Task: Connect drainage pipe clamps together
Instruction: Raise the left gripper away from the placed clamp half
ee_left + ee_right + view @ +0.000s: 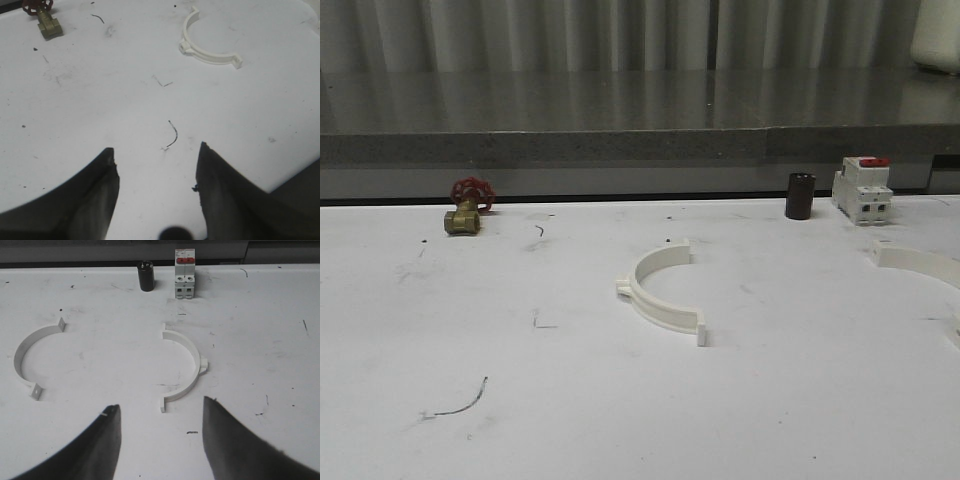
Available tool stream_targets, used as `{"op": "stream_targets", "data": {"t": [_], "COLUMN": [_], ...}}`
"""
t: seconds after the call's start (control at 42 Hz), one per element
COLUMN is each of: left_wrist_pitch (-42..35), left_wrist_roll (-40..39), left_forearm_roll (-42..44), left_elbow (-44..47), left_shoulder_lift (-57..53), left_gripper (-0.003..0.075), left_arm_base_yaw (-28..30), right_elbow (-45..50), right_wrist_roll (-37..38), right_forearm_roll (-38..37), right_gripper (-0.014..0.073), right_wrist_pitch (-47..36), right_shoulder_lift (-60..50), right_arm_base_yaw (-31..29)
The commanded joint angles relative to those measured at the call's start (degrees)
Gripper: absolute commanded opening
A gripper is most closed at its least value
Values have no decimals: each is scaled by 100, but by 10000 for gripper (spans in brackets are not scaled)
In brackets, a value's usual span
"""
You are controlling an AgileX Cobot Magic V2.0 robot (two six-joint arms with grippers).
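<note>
Clamp halves apart, seemingly untouched.

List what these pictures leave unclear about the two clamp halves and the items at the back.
- Right clamp half: front view, cut off by the right edge.
- Left clamp half: its end tabs' snap details are too small in the front view.
- Circuit breaker: label print too small and blurred in the right wrist view.
- Brass valve: red handwheel cut by the left wrist view's upper edge.
</note>
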Motion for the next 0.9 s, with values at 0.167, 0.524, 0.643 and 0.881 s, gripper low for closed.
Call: {"op": "stream_targets", "data": {"t": [0.167,0.524,0.643,0.881], "left_wrist_pitch": [-382,-382,-382,-382], "left_wrist_roll": [-11,-11,-11,-11], "left_forearm_roll": [92,92,92,92], "left_elbow": [-98,-98,-98,-98], "left_shoulder_lift": [-29,-29,-29,-29], "left_gripper": [353,353,353,352], "left_arm_base_yaw": [7,7,7,7], "right_elbow": [-181,-886,-1201,-1579], "right_wrist_roll": [-23,-23,-13,-13], "right_forearm_roll": [-1,-608,-634,-593], "right_gripper": [408,465,460,460], "right_wrist_pitch": [-15,949,1187,1334], "right_shoulder_lift": [34,905,1504,2773], "right_arm_base_yaw": [-33,-33,-33,-150]}}
